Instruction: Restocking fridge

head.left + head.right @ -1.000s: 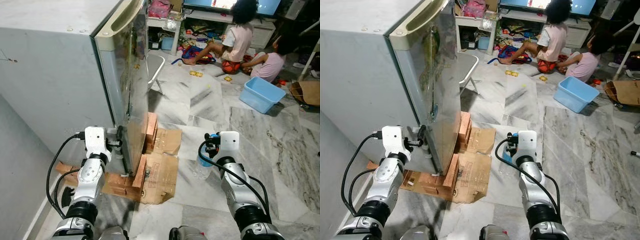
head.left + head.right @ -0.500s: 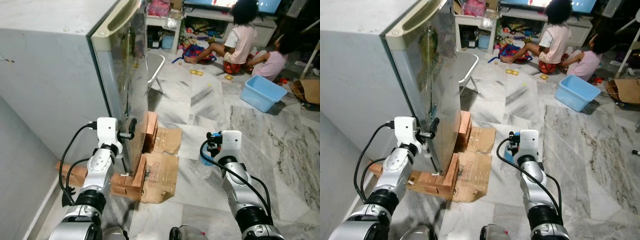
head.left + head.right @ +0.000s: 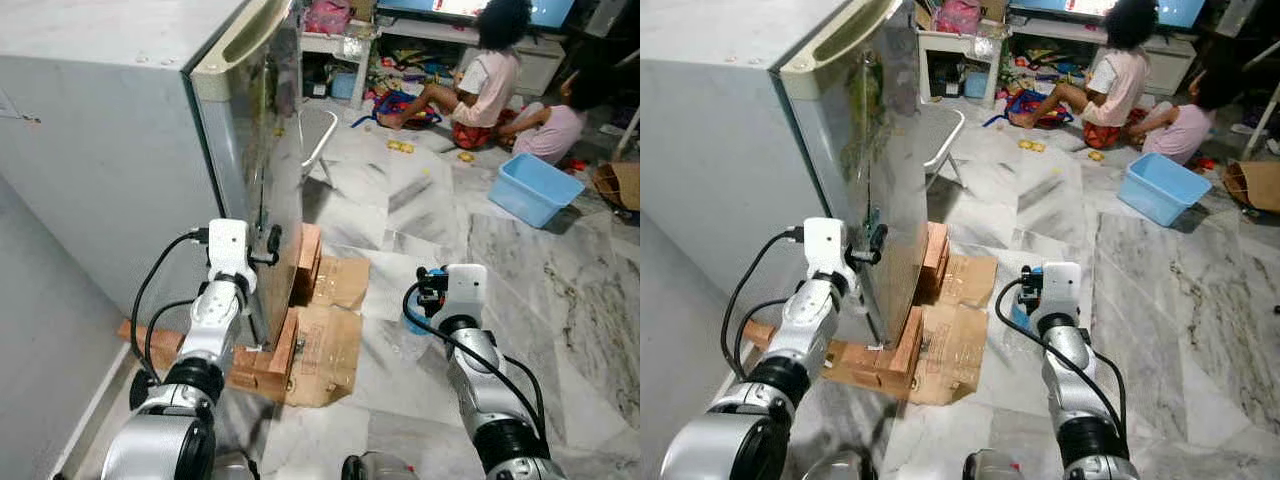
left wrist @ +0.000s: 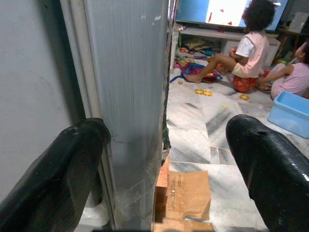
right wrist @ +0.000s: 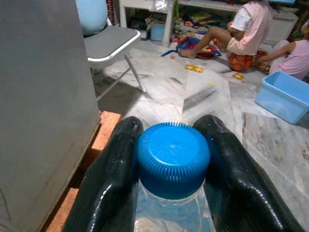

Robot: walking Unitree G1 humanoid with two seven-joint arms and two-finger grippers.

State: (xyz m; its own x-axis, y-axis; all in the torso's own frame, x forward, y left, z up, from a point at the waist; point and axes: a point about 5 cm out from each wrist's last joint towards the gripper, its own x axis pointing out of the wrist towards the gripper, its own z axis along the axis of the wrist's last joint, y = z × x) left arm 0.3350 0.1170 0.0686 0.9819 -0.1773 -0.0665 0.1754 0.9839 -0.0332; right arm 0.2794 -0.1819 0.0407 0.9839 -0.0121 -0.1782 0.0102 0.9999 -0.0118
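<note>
The left gripper (image 4: 164, 159) is reaching forward, fingers spread wide astride the fridge door (image 3: 262, 150) edge. The right gripper (image 5: 174, 159) is clamping one blue-capped bottle (image 5: 174, 166).

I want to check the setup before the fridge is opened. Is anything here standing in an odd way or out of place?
Yes. The fridge does not stand on the floor: it rests on wooden blocks and flattened cardboard. Toys are scattered on the marble floor farther back, where two people sit.

head stereo: downward, fridge (image 3: 150, 150) | wrists: forward, close, same fridge
</note>
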